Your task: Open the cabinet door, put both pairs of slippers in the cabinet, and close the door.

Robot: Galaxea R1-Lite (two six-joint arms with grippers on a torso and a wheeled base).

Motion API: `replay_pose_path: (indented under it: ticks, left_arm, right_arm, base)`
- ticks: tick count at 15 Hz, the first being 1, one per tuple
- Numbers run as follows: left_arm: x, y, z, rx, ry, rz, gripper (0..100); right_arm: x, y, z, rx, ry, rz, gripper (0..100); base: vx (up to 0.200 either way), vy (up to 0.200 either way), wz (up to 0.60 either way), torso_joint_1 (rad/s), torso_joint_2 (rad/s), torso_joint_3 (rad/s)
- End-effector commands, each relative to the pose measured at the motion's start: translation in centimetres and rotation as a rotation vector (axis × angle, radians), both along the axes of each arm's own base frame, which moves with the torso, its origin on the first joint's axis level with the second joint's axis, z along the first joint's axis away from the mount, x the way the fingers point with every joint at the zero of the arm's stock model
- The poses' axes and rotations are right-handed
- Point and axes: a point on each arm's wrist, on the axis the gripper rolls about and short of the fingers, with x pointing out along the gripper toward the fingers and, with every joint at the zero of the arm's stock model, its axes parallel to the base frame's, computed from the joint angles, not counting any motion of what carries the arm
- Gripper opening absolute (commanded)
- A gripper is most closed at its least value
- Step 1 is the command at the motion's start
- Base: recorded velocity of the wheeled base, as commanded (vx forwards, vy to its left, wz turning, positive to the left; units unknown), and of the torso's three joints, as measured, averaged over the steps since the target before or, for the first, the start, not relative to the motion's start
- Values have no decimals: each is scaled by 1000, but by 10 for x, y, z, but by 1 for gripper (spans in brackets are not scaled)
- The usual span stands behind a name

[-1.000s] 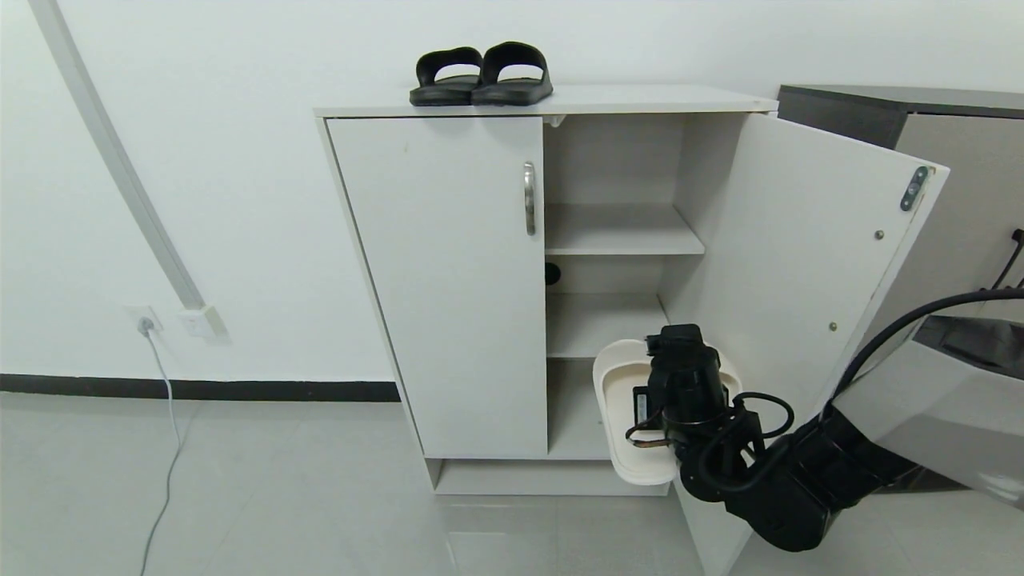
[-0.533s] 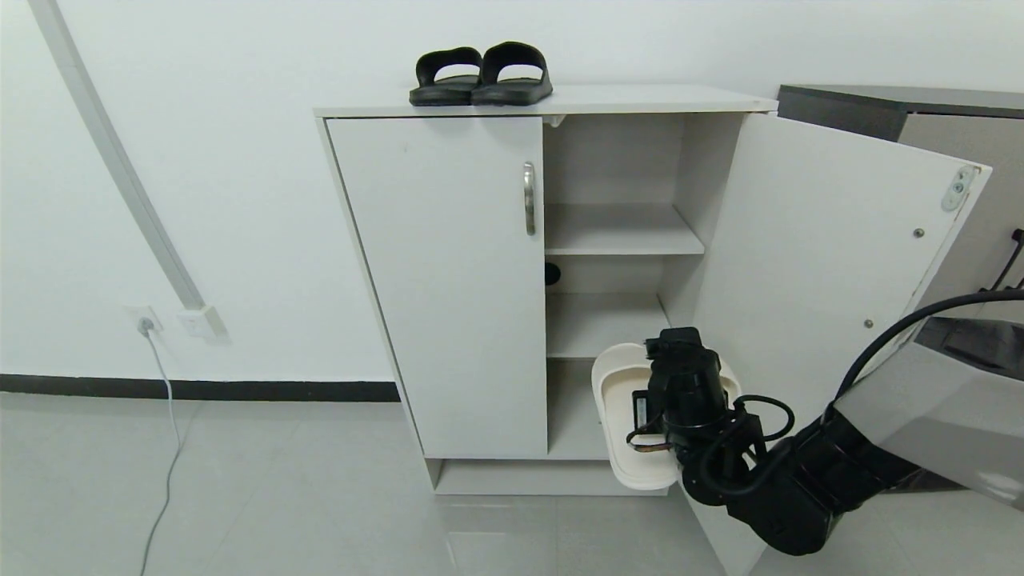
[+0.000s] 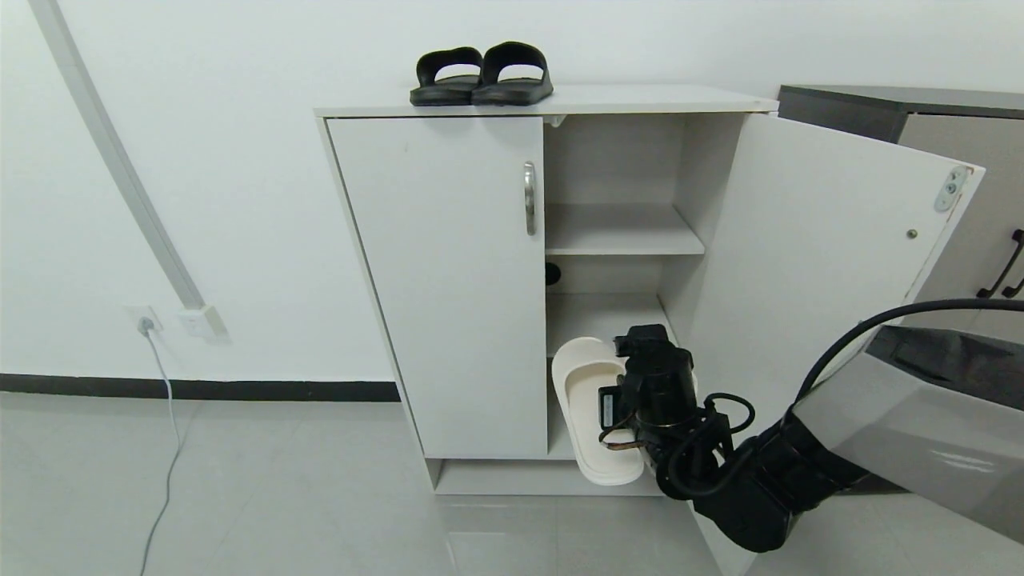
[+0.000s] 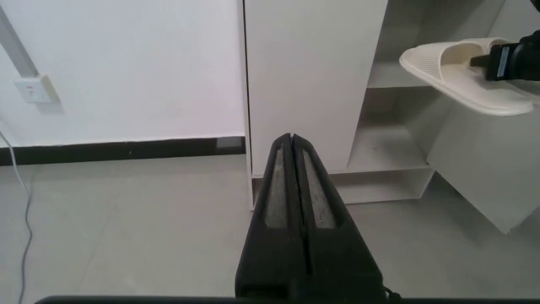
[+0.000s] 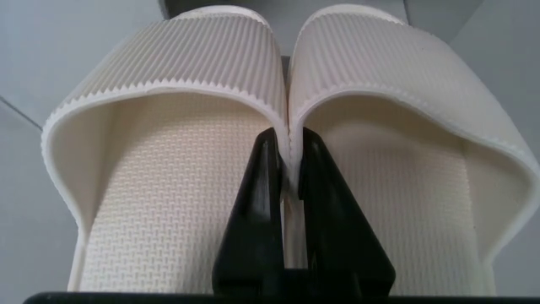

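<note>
the right end effector pinches the white slippers by their touching inner edges, in front of the cabinet at its open lower shelf (the black slippers sit on top), while the left end effector hangs pressed together, holding nothing.

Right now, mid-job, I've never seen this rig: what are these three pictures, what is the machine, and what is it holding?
It is a wheeled robot with two arms. The wide picture is from its head camera: a white cabinet with its right door open and black slippers on top. The other two are from cameras on the wrists. The right wrist picture looks along the right gripper, shut on the white slippers, pinching their inner edges together; in the head view they hang before the lower shelves. The left wrist picture shows the left gripper, shut and empty, pointing toward the cabinet.
</note>
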Motion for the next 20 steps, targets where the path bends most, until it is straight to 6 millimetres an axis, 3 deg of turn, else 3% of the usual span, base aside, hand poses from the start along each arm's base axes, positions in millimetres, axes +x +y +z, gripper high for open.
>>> replay_pose_path:
  ticks: [1, 5, 9, 12, 16, 20]
  left_arm:
    - [0, 0, 0, 0, 2, 0, 0]
    - [0, 0, 0, 0, 2, 0, 0]
    - [0, 0, 0, 0, 2, 0, 0]
    - [0, 0, 0, 0, 2, 0, 0]
    - [0, 0, 0, 0, 2, 0, 0]
    - [0, 0, 0, 0, 2, 0, 0]
  right_arm:
    - [6, 0, -14, -15, 18, -8, 0]
    - [13, 6, -23, -10, 26, 15, 0]
    - [38, 13, -28, 15, -6, -10, 0]
    - [48, 4, -33, 9, -5, -46, 0]
    - [49, 0, -34, 8, -25, -77, 0]
    - [38, -5, -29, -20, -184, -58, 0]
  base:
    - [0, 0, 0, 0, 0, 0]
    - [0, 0, 0, 0, 0, 0]
    - [0, 0, 0, 0, 0, 0]
    - [0, 0, 0, 0, 2, -81]
    - [0, 0, 0, 1, 4, -185]
    - [0, 0, 0, 6, -2, -195]
